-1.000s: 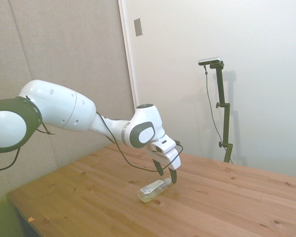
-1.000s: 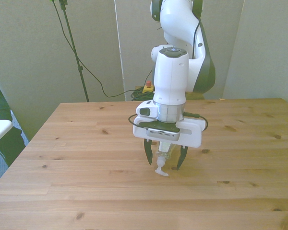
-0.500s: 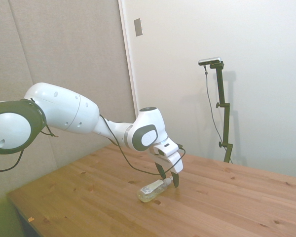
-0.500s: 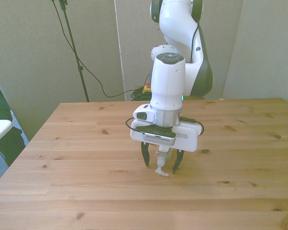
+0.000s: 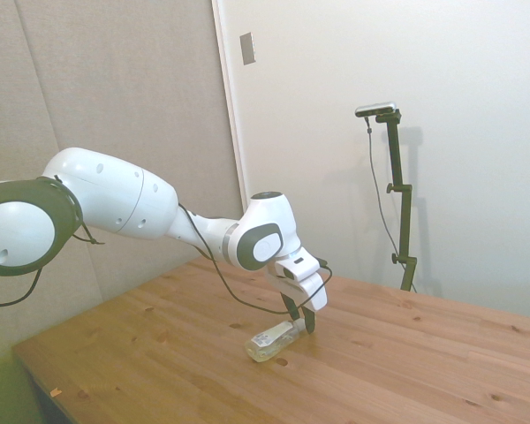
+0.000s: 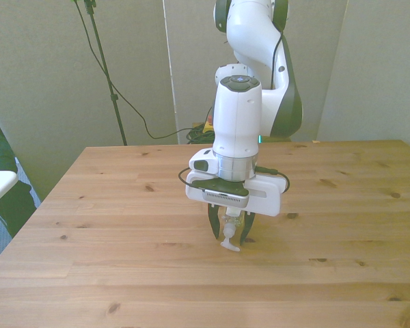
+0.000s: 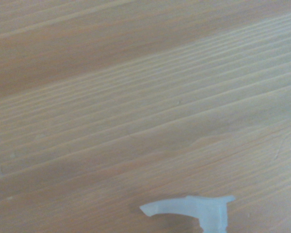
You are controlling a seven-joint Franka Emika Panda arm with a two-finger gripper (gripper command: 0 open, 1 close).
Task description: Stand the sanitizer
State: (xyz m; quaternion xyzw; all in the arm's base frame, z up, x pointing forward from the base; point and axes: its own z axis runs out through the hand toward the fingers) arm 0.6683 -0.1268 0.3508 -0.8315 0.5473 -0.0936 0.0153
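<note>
Closest to my wrist camera I see only the white pump head of the sanitizer (image 7: 199,208), its spout jutting out flat over the bare grain of the table (image 7: 111,97), which tells me the bottle is lying down, not standing. So the real work of the task is not done: nothing has been lifted or tipped up, and what I have so far is at most a hold on the thing. In the front view my pincer (image 6: 227,234) is lowered to the boards with its two dark fingers drawn in close on either side of the bottle's neck, just behind the pump top, and I judge them clamped on it or very nearly so; I cannot make out actual contact. From the side, the sanitizer (image 5: 271,342) lies on its side with the fat clear body pointing away from my pincer (image 5: 300,321) toward the near edge of the table, and the top end tucked between my fingertips. What is left, as I judge it, is to raise that top end, swing the bottle upright onto its base, and release it without knocking it over.
</note>
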